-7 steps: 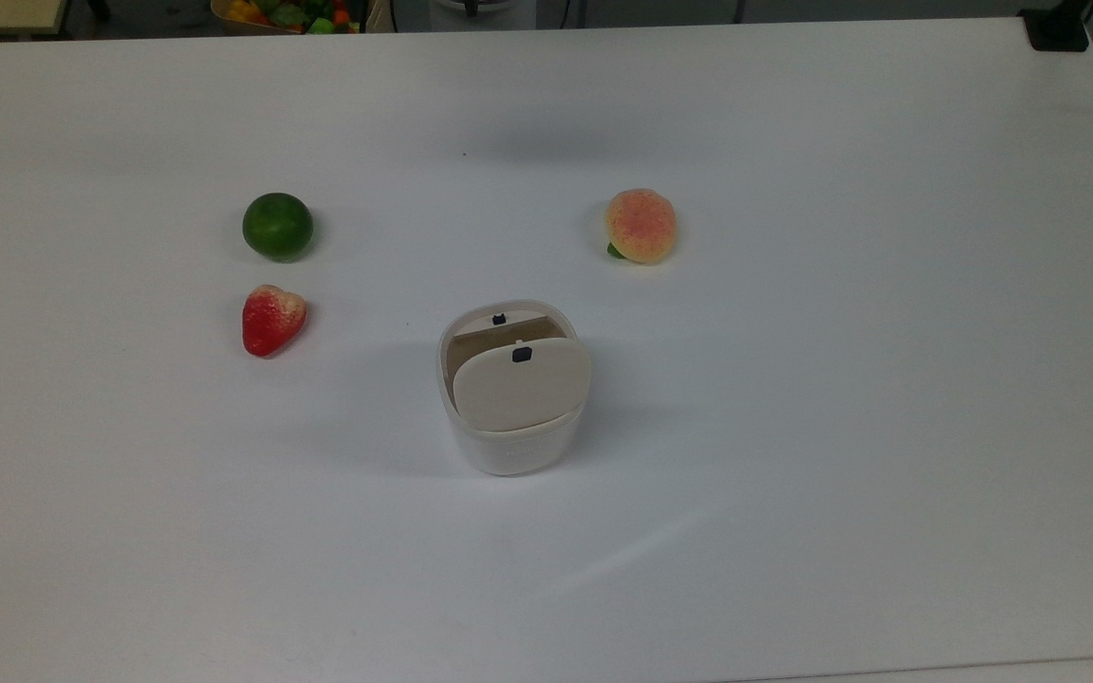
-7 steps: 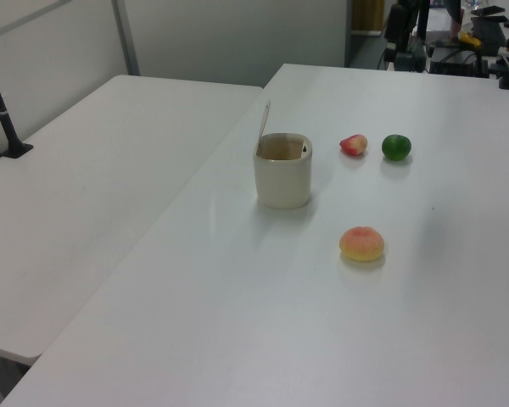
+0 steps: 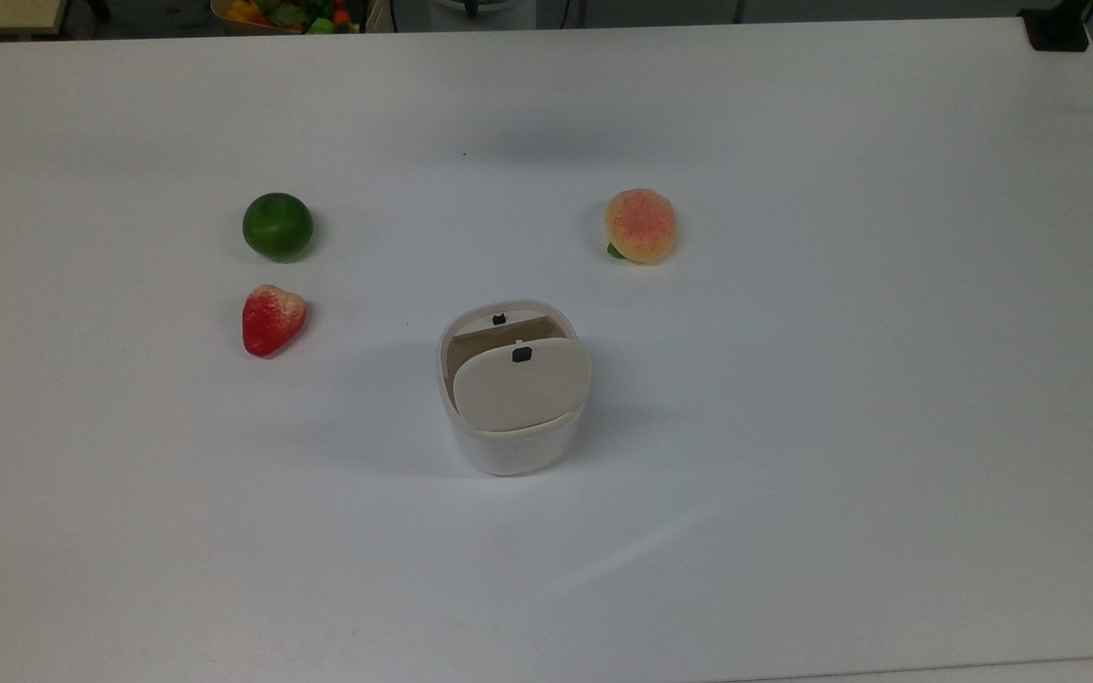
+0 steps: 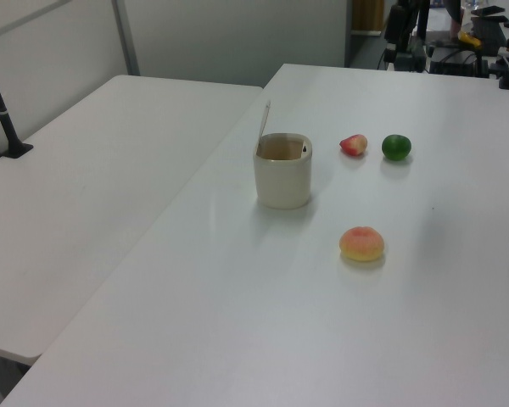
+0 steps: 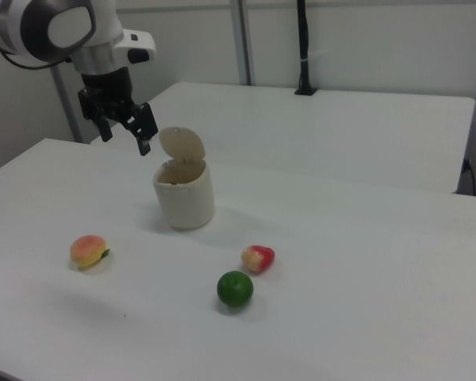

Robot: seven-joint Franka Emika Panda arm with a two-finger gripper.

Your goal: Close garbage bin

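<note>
The garbage bin (image 3: 509,448) is a small white tub near the middle of the white table. Its beige lid (image 3: 520,384) stands raised on its hinge, with a black tab near its top edge, so the bin is open. In the left view the bin (image 4: 282,174) shows its lid (image 4: 264,123) edge-on and upright. In the right view the bin (image 5: 185,194) has its lid (image 5: 182,144) tipped up. My gripper (image 5: 124,135) hangs in the air at the right view's left of the lid, apart from it, open and holding nothing.
A green lime (image 3: 277,227) and a red strawberry (image 3: 271,320) lie at the top view's left of the bin. A peach (image 3: 640,226) lies toward the top view's upper right. A second white table (image 4: 85,170) adjoins on the left view's left.
</note>
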